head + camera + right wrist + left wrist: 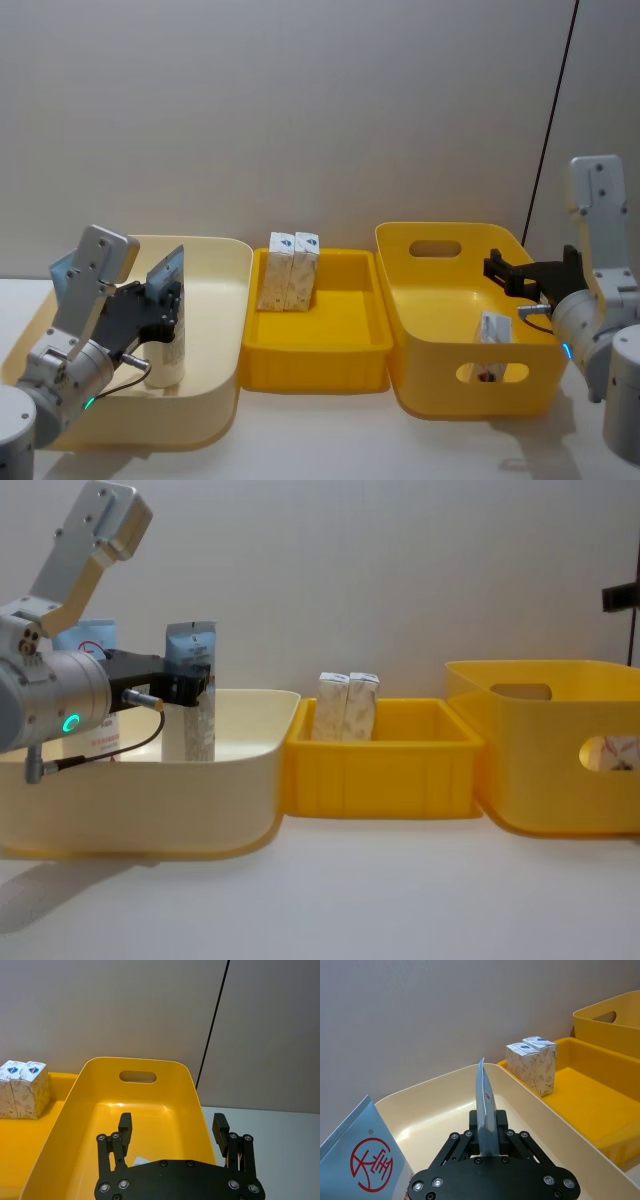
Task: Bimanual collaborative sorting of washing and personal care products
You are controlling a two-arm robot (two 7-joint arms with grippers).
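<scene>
Your left hand (pixel 188 685) grips the upright tube (pixel 190 735) in the cream bin (pixel 150 800) at the table's left end, so lift it straight up while your right hand (pixel 172 1127) hangs open over the deep yellow bin (pixel 425 380).

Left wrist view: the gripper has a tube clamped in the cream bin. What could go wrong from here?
1. The left gripper pinches the tube across its flat upper part; it may pivot or slip when carried over the wall of the cream bin.
2. A second tube stands close beside the gripper and could be knocked over.
3. The right gripper hovers open over the tall yellow bin; a handover could misalign.
</scene>
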